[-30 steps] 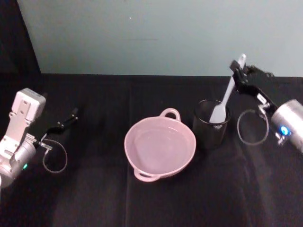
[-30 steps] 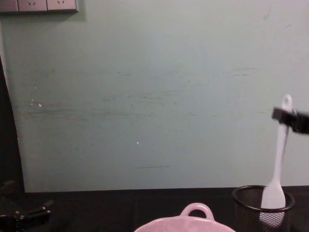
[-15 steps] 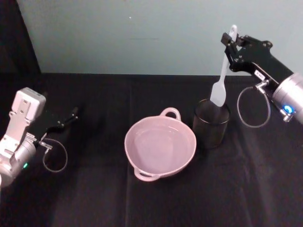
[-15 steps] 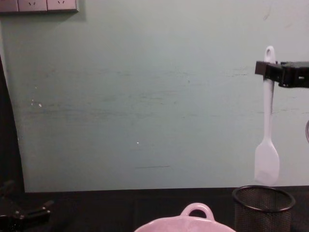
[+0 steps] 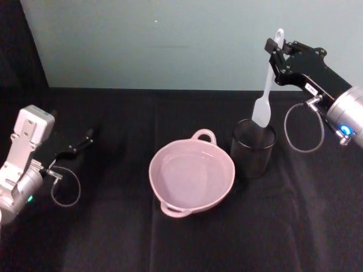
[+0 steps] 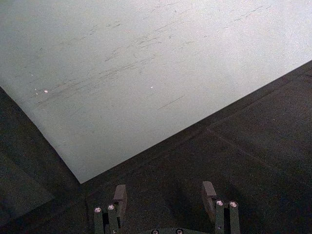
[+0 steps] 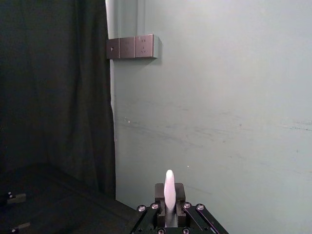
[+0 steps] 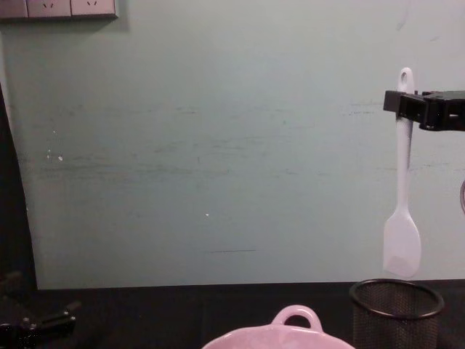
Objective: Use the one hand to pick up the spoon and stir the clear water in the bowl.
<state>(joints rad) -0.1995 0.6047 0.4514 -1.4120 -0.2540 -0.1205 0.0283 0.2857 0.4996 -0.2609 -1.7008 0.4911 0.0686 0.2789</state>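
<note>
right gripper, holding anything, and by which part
The right gripper holds the spoon by the top of its handle, just below the hole, head hanging over the cup. The left gripper, parked at the left, holds nothing.

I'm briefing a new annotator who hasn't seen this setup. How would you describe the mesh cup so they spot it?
On the black-draped table, look just right of the pink bowl, under the white spoon hanging from the right tool. The mesh cup stands there: a dark, see-through wire cylinder, unlike the solid bowl.
</note>
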